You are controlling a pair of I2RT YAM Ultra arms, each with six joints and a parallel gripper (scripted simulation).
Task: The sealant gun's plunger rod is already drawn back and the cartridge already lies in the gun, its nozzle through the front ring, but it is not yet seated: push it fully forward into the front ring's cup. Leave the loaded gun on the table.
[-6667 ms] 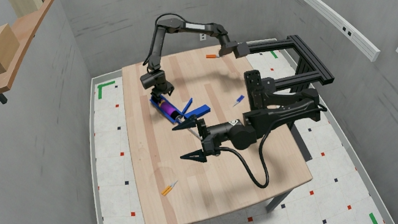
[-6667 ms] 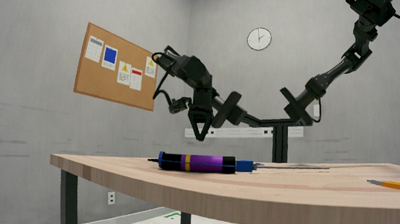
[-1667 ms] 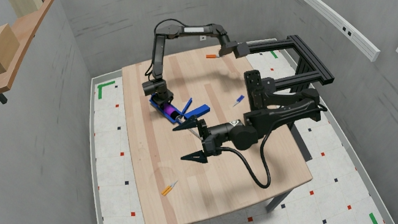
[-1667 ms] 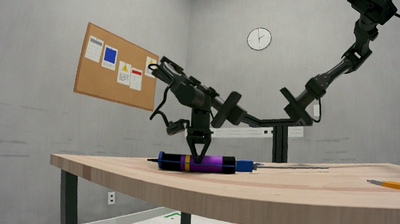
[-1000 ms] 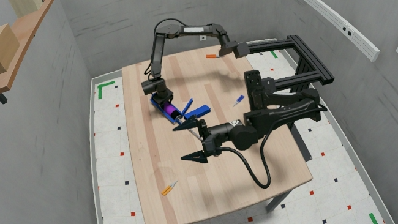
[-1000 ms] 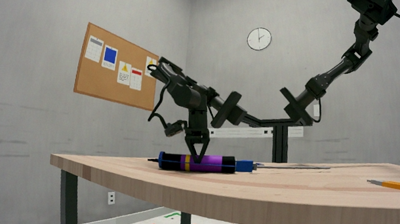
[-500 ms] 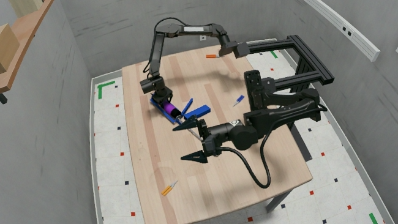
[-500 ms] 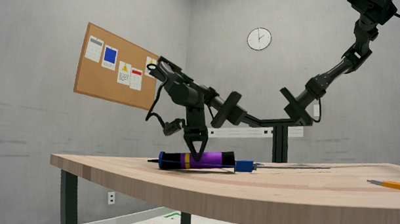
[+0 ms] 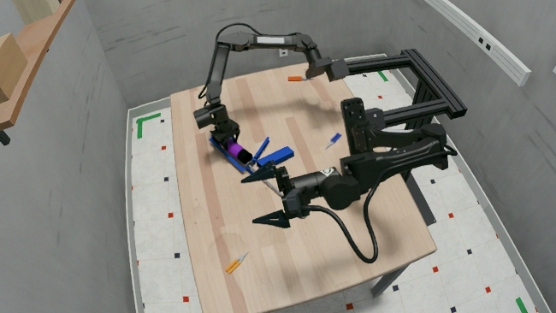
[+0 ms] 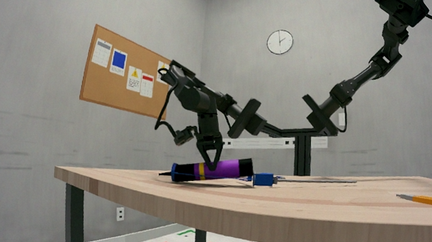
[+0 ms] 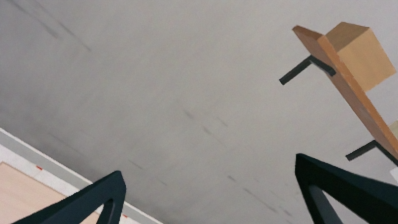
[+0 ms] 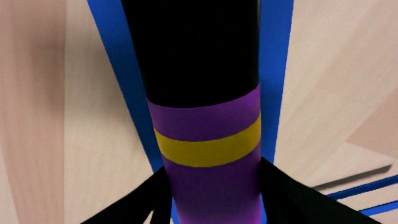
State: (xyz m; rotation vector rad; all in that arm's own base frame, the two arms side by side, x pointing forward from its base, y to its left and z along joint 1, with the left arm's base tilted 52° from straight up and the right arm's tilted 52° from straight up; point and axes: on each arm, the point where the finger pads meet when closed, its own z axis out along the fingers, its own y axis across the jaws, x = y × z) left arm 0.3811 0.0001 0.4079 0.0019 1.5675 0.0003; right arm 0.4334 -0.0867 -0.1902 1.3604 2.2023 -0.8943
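Pinning the cartridge point(image 9: 236, 150) point(image 10: 228, 166) point(image 12: 212, 192) from above: right pincer point(image 9: 232, 138) point(image 10: 213, 167) point(image 12: 212, 175) is clenched across its purple body, behind the front ring point(image 10: 174, 172) and the yellow band. Cartridge sits within the gun frame point(image 9: 227, 155) point(image 10: 263, 179) point(image 12: 275, 75), nozzle point(image 10: 164, 174) poking out beyond the ring. Front end is low at the ring; rear cap point(image 9: 245, 155) point(image 10: 245, 167), the end farthest from it, rides up off the frame. So it's pitched nose-down, probably from the grip lifting behind the ring. Can't tell how deep the nose is in the cup. Rod point(image 9: 271, 186) point(image 10: 317, 180) runs out from the frame's rear, away from the ring, which leaves the bay free for the cartridge to slide. Gun lies on the table point(image 9: 257, 265) point(image 10: 231, 204) point(image 12: 100, 65). Left pincer point(image 9: 247, 201) point(image 11: 209, 165) is spread wide, holding nothing, raised rearward of the ring, not bracing the gun. I'd read this as the seating step, not confirmed done. Next: level the rear, push along the frame axis towards the ring, then let go. Risk: pushing at this tilt jams the shoulder on the cup rim or drags the whole gun forward.
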